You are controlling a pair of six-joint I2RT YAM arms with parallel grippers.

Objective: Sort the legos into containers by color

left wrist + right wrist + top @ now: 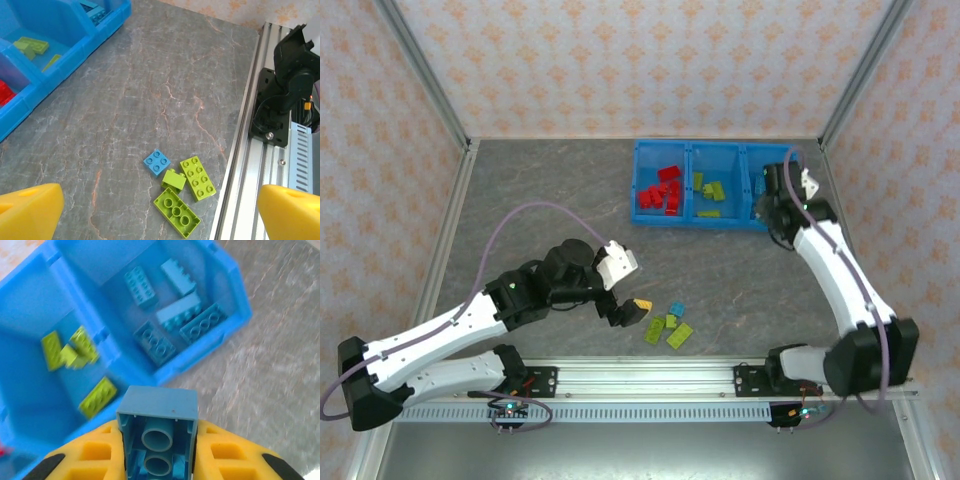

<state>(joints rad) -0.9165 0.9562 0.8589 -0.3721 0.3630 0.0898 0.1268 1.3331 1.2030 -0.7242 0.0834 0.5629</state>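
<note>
Left hand [160, 212]: yellow fingertips wide apart, holding nothing, hovering high over the grey marbled desk [150, 90].
Loose bricks: a small square light blue studded plastic brick [156, 162] touches a small lime green brick [173, 178]. Two longer lime green bricks [198, 178] lie against that one. The cluster sits near the desk's near edge, beside the aluminium rail [250, 165].
Right hand [157, 450]: yellow fingers clamped on a light blue plastic brick [157, 432], its hollow underside facing the wrist camera, held in the air by the front wall of the bins.
Bins: three bright blue rectangular open-top plastic bins [700, 222] joined in a row at the far right of the desk.
Left bin: red bricks [662, 190].
Middle bin: lime green bricks [80, 350].
Right bin: five light blue bricks [170, 315].
In the way: the white right arm [840, 270] reaches over the right bin, covering part of it from above.
</note>
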